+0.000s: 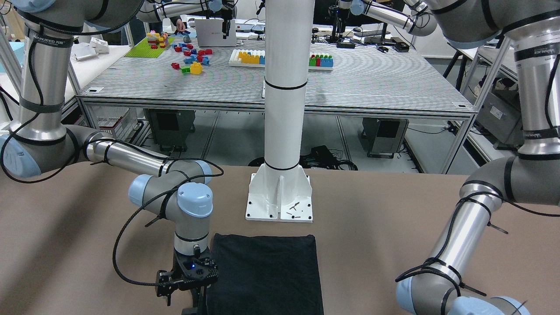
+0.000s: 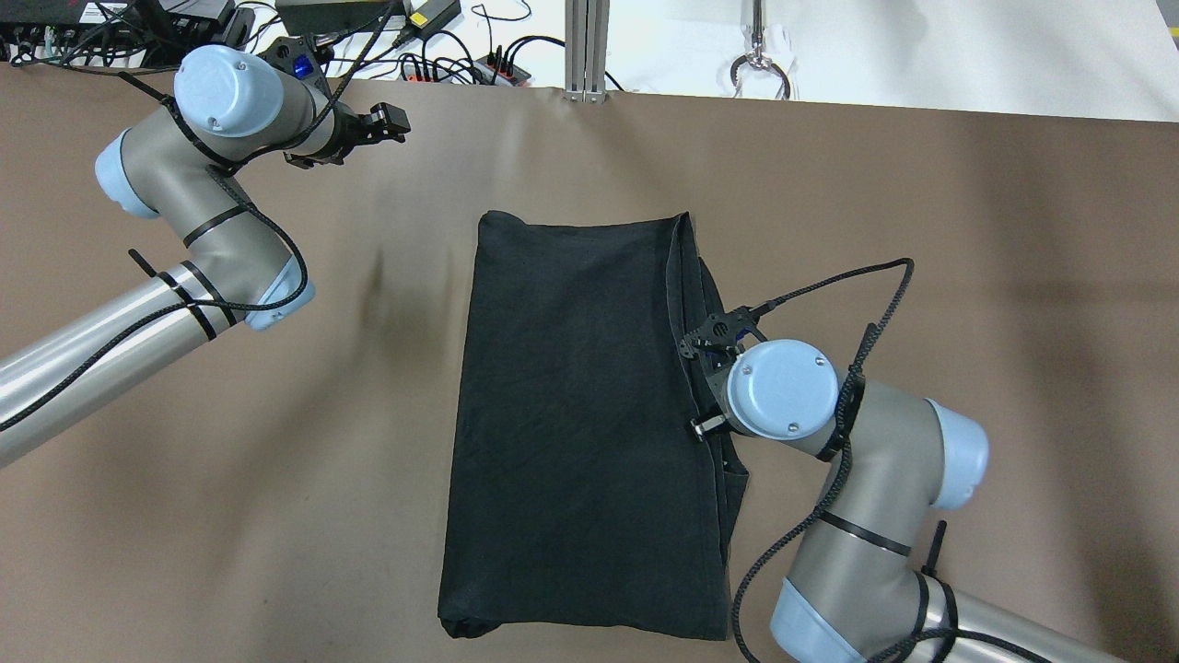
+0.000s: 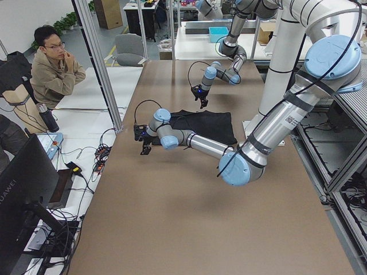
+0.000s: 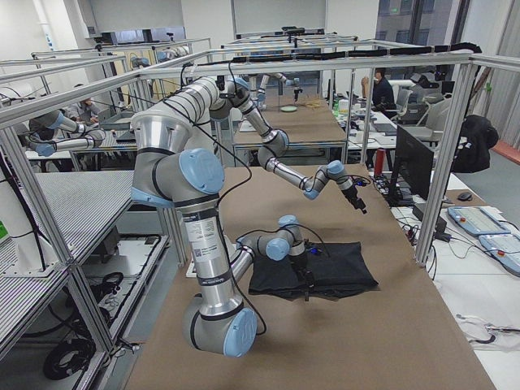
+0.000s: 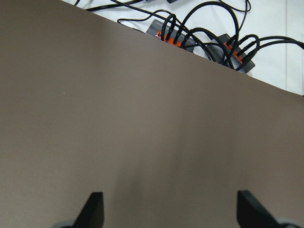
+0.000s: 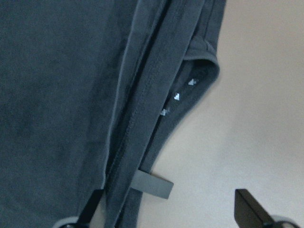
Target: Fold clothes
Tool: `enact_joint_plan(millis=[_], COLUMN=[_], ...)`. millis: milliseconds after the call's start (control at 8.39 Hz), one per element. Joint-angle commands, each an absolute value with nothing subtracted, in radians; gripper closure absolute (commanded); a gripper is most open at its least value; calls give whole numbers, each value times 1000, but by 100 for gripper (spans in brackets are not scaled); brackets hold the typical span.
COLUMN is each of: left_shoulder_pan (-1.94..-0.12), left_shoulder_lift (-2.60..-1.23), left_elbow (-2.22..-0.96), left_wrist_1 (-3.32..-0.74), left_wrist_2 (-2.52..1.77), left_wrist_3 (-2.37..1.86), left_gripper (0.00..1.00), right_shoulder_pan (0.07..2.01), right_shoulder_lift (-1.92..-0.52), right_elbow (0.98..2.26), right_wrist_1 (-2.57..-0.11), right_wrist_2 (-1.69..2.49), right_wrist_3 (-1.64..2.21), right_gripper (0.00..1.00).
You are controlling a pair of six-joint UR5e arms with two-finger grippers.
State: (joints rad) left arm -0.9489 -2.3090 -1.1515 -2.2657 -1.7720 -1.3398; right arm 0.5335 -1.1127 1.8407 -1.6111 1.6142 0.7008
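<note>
The clothes (image 2: 580,414) are one black garment lying flat on the brown table (image 2: 967,276), folded into a long rectangle with layered hems along its right side. My right gripper (image 6: 169,211) is open over that hemmed edge (image 6: 142,109). One fingertip (image 6: 92,211) is above the fabric and the other above bare table, with nothing clamped. From the front the same gripper (image 1: 194,302) hangs low beside the cloth (image 1: 267,271). My left gripper (image 2: 391,124) is open and empty near the far left edge, well away from the garment; its wrist view shows bare table (image 5: 142,118) with power strips and cables past its edge.
The white pole's base plate (image 1: 280,205) stands at the robot-side edge behind the garment. Power strips and cables (image 5: 199,40) lie just past the far table edge. A seated person (image 3: 54,69) is beyond that edge. A small grey tag (image 6: 152,184) sticks out from the hem.
</note>
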Motion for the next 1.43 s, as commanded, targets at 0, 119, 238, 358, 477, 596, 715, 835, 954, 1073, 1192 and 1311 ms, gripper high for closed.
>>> enact_joint_plan(millis=[0, 119, 238, 358, 477, 596, 715, 835, 954, 1073, 1192, 1311], left_shoulder_pan=[-948, -948, -950, -950, -950, -950, -950, -948, -948, -948, -948, -948], left_shoulder_lift=[-2292, -2290, -2290, -2290, -2292, -2292, -2292, -2292, -2292, -2292, -2292, -2290], left_elbow=[-1169, -1172, -1170, -1172, -1170, -1172, -1172, -1172, -1181, -1181, -1184, -1202], left_wrist_1=[-2266, -2266, -2266, -2266, -2266, -2266, -2266, -2266, -2266, -2266, -2266, -2266], left_wrist_2=[-1773, -1773, -1773, -1773, -1773, -1773, -1773, -1772, -1772, -1772, -1773, -1772], left_wrist_3=[-1338, -1338, -1338, -1338, -1336, -1336, -1336, -1338, -1338, -1338, -1338, -1339], left_gripper=[0, 0, 0, 0, 0, 0, 0, 0, 0, 0, 0, 0], right_shoulder_pan=[554, 554, 574, 596, 627, 681, 711, 712, 712, 701, 655, 622], right_shoulder_lift=[-985, -971, -966, -968, -968, -968, -968, -956, -948, -959, -983, -1023], right_elbow=[1671, 1623, 1559, 1508, 1476, 1476, 1482, 1494, 1523, 1554, 1622, 1711], right_wrist_1=[-1579, -1536, -1460, -1415, -1389, -1388, -1388, -1393, -1403, -1398, -1388, -1388], right_wrist_2=[1614, 1611, 1611, 1611, 1618, 1653, 1730, 1749, 1752, 1753, 1753, 1753], right_wrist_3=[739, 758, 756, 753, 717, 656, 640, 650, 693, 832, 1074, 1258], right_gripper=[5, 5, 5, 5, 5, 5, 5, 5, 5, 5, 5, 5])
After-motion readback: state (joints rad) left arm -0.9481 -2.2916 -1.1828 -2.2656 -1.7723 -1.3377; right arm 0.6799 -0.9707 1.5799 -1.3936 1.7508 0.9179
